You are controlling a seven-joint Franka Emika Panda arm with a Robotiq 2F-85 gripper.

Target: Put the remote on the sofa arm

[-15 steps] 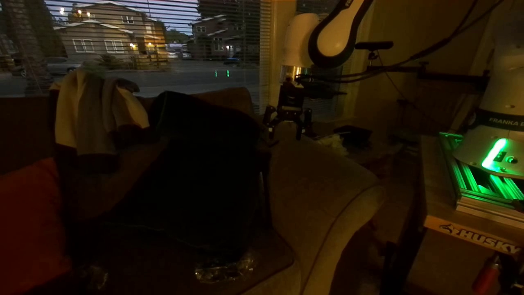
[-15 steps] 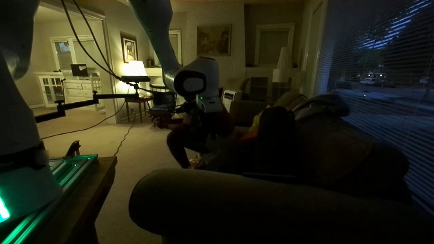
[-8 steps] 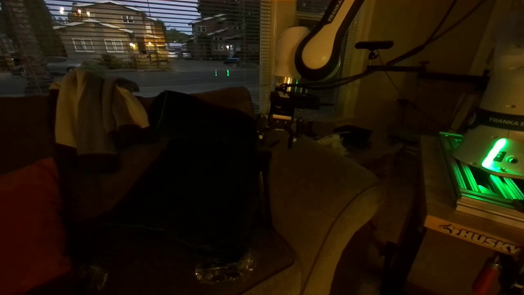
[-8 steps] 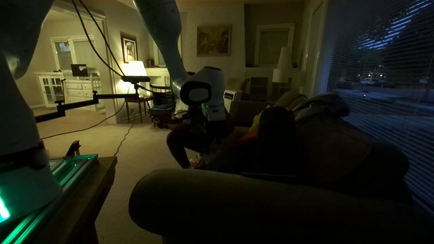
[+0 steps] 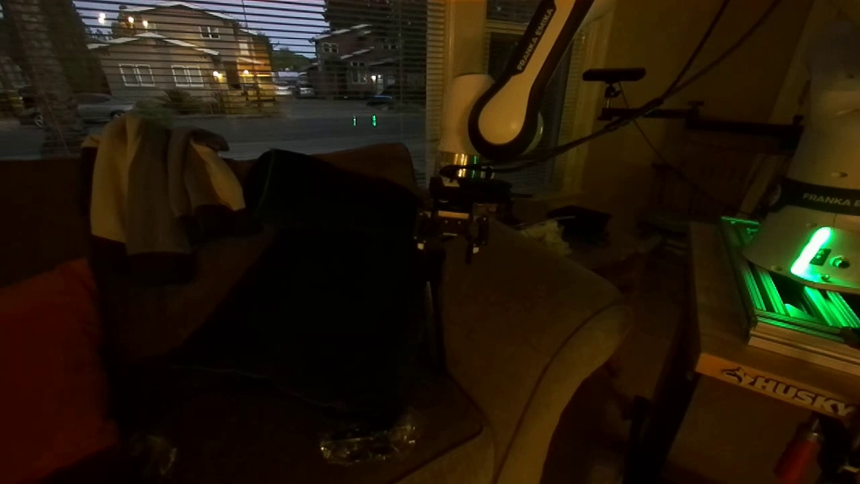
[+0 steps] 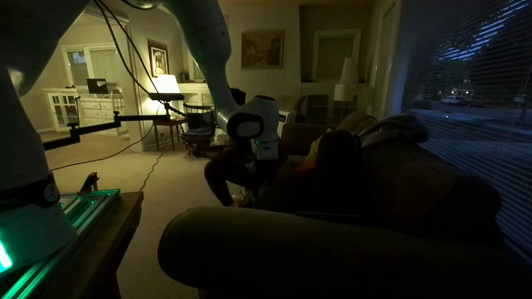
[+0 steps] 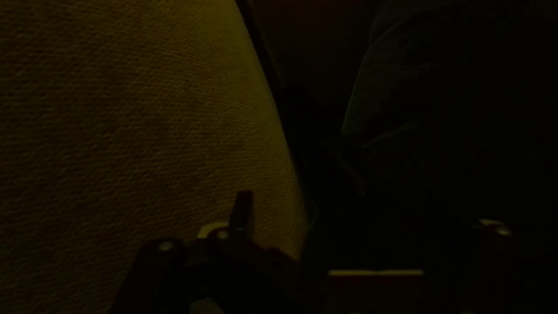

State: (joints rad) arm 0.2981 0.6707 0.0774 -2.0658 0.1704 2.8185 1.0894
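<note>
The sofa arm (image 5: pixel 531 302) is broad and pale beige; it also shows in an exterior view (image 6: pixel 257 236) and fills the left of the wrist view (image 7: pixel 144 122). My gripper (image 5: pixel 447 250) points down at the arm's inner edge, beside the black cloth heap (image 5: pixel 322 302). In the wrist view the gripper (image 7: pixel 368 218) is open, its left finger (image 7: pixel 243 213) before the arm and the right one almost lost in the dark. I see nothing between the fingers. A slim dark bar (image 6: pixel 330 214) shows along the arm's inner side; I cannot tell if it is the remote.
A dark red cushion (image 5: pixel 50 363) and a draped blanket (image 5: pixel 154 188) are on the sofa. Clear crinkled plastic (image 5: pixel 369 440) lies on the seat's front. The robot's wooden table (image 5: pixel 732 316) stands beside the arm. A person (image 6: pixel 222 174) sits beyond the gripper.
My gripper has moved down, and slightly left in an exterior view, toward the gap between the sofa arm and the black cloth. It stays open. The sofa things have not moved.
</note>
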